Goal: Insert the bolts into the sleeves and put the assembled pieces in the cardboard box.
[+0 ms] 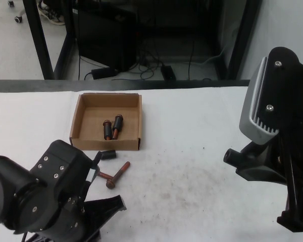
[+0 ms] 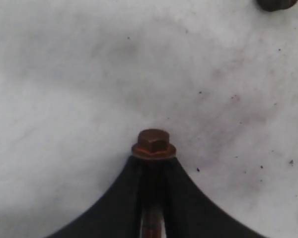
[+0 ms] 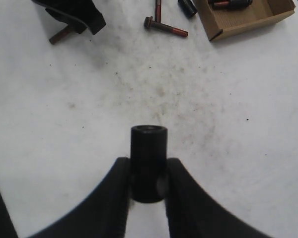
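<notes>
Left claw (image 2: 153, 163) and right claw (image 3: 148, 168) are each pinched closed, fingers slanting downward.

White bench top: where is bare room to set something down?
Free: the white bench between the brown cardboard box and the right gripper. Crowded: by the box's near wall, where a black cylindrical sleeve and two copper-coloured bolts lie.

The white surface (image 1: 202, 151) before me is smudged with dark specks. On it sits the box (image 1: 106, 143), with a loose sleeve (image 1: 108, 155) just at its near wall. Beside that lie a bolt (image 1: 119, 173) and a second bolt (image 1: 104, 175), angled together.
</notes>
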